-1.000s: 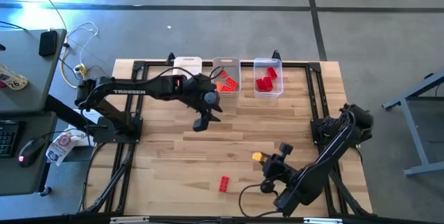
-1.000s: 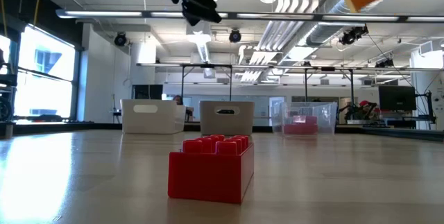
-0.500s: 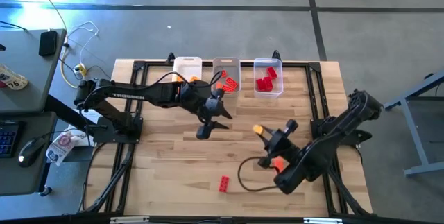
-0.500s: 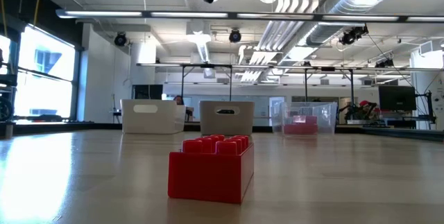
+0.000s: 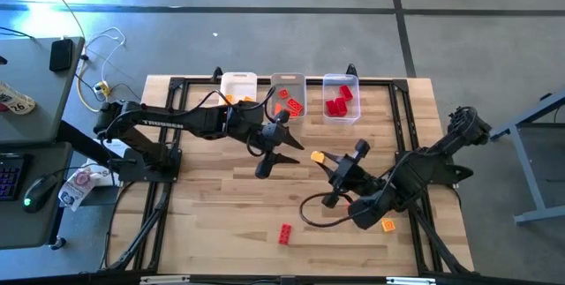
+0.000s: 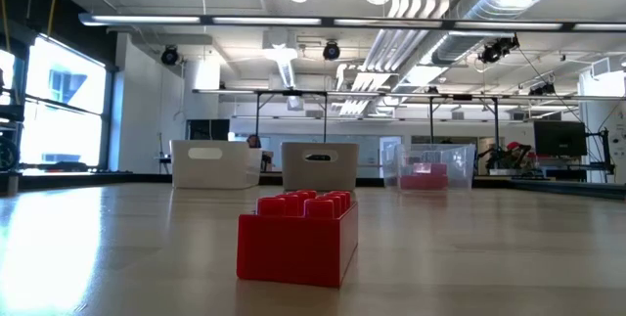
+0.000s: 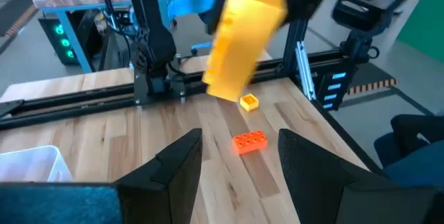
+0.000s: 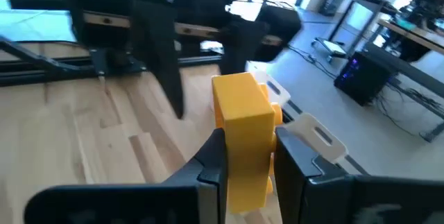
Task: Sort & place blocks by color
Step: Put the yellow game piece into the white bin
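My right gripper hangs above the table's middle, shut on a yellow-orange block, which stands in the middle of the right wrist view. My left gripper is open just left of it, fingers apart and pointing at the block without touching it. A red block lies flat near the near edge, large in the low view. An orange block lies by the right arm. Under the held block the left wrist view shows an orange-red block and a small yellow one on the wood. My right gripper pinches the yellow-orange block between its two fingers, one on each long side face. The fingers reach in from the table's near right, slanting toward the left gripper. The block is lifted clear of the table and sticks out past the fingertips.
Three bins stand in a row at the far edge: white, grey with orange-red blocks, clear with red blocks. Black frame rails run along the table's sides. Bare wood lies between the bins and the grippers.
My right gripper has carried the yellow-orange block from the near right toward the far edge and a little left, up to the left gripper. My left gripper has moved a little toward the table's right. The orange block near the right arm has come into view.
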Available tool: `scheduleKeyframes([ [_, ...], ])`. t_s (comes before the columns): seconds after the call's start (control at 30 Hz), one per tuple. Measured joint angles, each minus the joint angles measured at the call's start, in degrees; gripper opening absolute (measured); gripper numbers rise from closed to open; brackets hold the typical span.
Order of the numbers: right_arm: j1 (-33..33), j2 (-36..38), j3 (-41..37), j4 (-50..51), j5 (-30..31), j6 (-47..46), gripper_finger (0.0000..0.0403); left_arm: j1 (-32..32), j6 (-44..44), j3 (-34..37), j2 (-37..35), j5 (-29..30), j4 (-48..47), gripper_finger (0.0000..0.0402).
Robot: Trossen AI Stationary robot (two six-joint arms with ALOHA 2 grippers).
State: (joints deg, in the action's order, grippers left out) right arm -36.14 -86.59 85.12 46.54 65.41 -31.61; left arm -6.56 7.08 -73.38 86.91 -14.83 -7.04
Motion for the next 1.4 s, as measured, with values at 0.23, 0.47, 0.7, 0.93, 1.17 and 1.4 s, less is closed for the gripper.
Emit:
scheduleKeyframes([
  [0.23, 2.9, 0.0, 0.0, -8.4, -4.7, 9.4, 0.0054, 0.6, 0.0, 0.0, 0.0, 0.0, 1.1, 0.0177],
  [0.47, 5.7, 0.0, 0.0, -13.0, -11.3, 12.5, 0.0054, 1.1, -3.9, 0.0, 0.0, 0.0, 3.9, 0.0177],
  [0.7, 7.2, 0.0, 0.0, -16.0, -12.8, 14.8, 0.0054, 1.1, -4.9, 0.0, 0.0, 0.0, 4.0, 0.0176],
  [0.93, 8.6, 0.0, 0.0, -18.2, -15.7, 16.7, 0.0054, 1.1, -5.0, 0.0, 0.0, 0.0, 4.0, 0.0137],
  [1.17, 10.0, 0.2, 0.0, -18.3, -16.0, 14.6, 0.0072, 1.0, -2.8, 0.0, -0.1, 0.7, 3.8, 0.0072],
  [1.4, 10.3, 0.0, 0.0, -17.8, -16.6, 16.1, 0.0153, -0.3, -4.3, 0.0, -0.1, 0.7, 1.9, 0.0070],
])
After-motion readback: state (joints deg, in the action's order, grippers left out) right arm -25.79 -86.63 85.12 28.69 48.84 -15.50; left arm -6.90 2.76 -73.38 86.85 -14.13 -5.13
